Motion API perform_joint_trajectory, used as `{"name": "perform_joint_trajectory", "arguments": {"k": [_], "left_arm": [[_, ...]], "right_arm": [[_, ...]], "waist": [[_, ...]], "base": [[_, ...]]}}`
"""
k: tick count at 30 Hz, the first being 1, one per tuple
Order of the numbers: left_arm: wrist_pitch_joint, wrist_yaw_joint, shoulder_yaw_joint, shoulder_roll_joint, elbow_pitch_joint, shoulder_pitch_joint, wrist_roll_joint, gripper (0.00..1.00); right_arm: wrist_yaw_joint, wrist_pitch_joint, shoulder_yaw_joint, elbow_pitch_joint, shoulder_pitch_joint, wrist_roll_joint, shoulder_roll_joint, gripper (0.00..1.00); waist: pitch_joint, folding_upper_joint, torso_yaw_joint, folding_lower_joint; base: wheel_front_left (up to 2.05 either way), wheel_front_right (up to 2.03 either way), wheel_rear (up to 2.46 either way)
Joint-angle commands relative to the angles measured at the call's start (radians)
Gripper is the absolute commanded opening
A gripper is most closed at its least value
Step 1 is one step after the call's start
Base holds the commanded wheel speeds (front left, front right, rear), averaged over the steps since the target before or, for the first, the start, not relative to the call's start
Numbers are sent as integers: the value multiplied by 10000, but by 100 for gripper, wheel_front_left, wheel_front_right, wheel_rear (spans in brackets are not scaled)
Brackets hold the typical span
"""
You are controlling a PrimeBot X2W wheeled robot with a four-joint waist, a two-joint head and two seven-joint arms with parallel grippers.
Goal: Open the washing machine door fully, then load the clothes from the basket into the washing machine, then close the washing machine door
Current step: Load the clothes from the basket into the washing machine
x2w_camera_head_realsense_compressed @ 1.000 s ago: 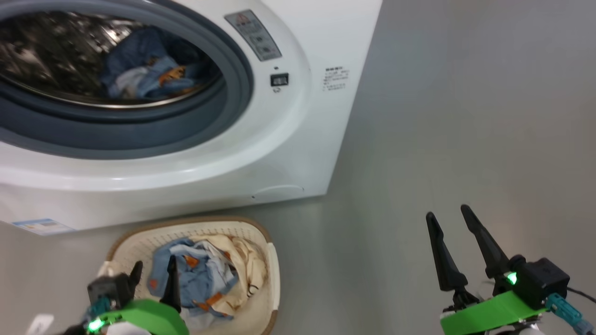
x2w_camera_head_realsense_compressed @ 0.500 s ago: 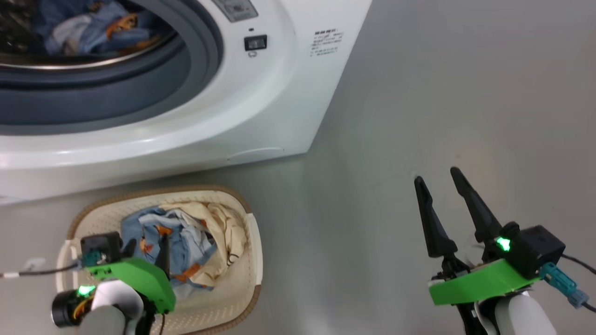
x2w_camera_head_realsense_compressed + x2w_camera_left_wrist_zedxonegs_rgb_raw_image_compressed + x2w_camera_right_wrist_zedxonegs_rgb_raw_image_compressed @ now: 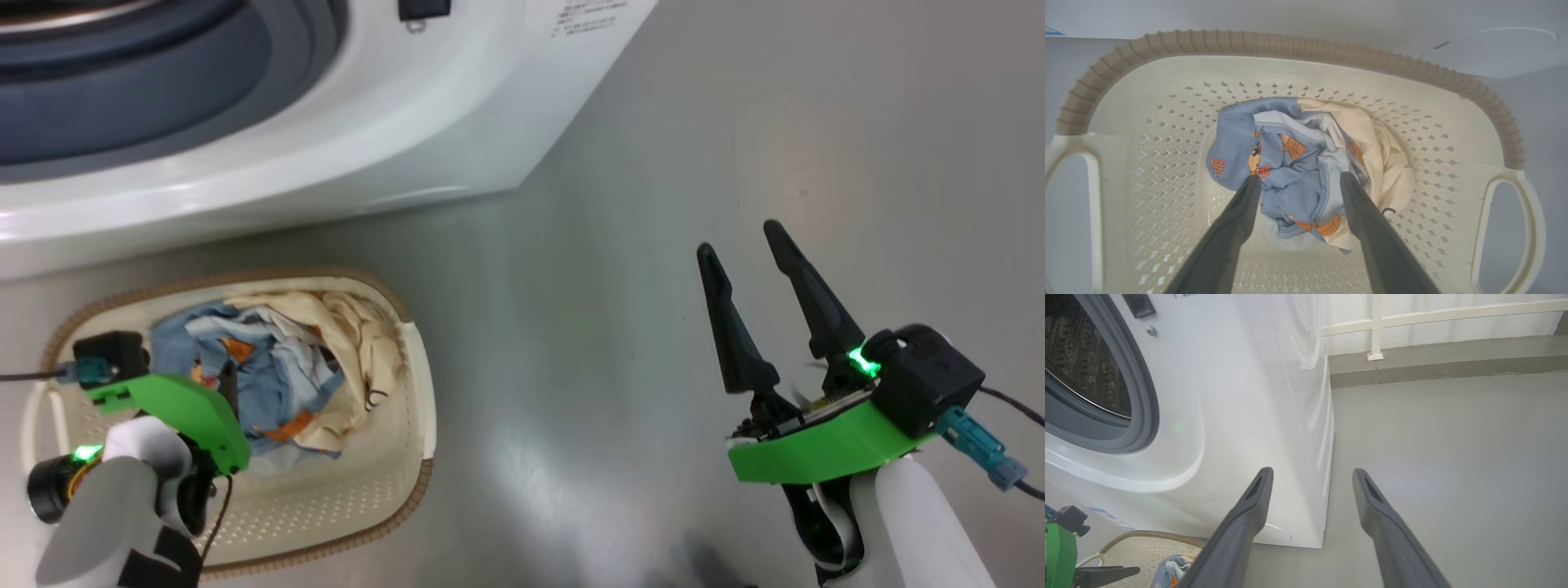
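Loading step: my left hand (image 3: 1300, 177) is spread wide, empty, fingers straddling the clothes (image 3: 269, 376) in the basket (image 3: 420, 384) below the washing machine (image 3: 392, 122). Next I drop lower and pinch the fabric. My right hand (image 3: 739, 238) is released, idle over the floor (image 3: 735, 122).

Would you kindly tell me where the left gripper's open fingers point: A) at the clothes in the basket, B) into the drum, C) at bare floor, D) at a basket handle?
A: the left gripper, open, points down at the clothes lying in the basket.
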State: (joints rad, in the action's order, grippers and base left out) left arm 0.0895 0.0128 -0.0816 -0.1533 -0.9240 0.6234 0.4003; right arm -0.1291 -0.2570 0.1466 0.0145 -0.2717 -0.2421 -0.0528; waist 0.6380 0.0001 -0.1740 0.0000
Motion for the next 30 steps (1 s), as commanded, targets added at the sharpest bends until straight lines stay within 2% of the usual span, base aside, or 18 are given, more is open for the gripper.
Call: {"name": "perform_joint_trajectory", "arguments": {"k": [1,14,30], "left_arm": [[8,-43,323,-357,-104,70,126,100],[-273,144,565,-633,-1635,967,527,100],[-863,397,436,-624,-2778,1463,686,100]], "right_arm": [[-16,-48,246,266,-46,-67,25,100],[-16,-48,317,361,-481,-144,25,100],[-16,-48,506,252,-536,-71,26,100]], "waist": [[610,-1,-271,0],[1470,-1,-518,0],[1597,-1,-648,0]], "base": [[0,0,0],[0,0,0],[0,0,0]]}}
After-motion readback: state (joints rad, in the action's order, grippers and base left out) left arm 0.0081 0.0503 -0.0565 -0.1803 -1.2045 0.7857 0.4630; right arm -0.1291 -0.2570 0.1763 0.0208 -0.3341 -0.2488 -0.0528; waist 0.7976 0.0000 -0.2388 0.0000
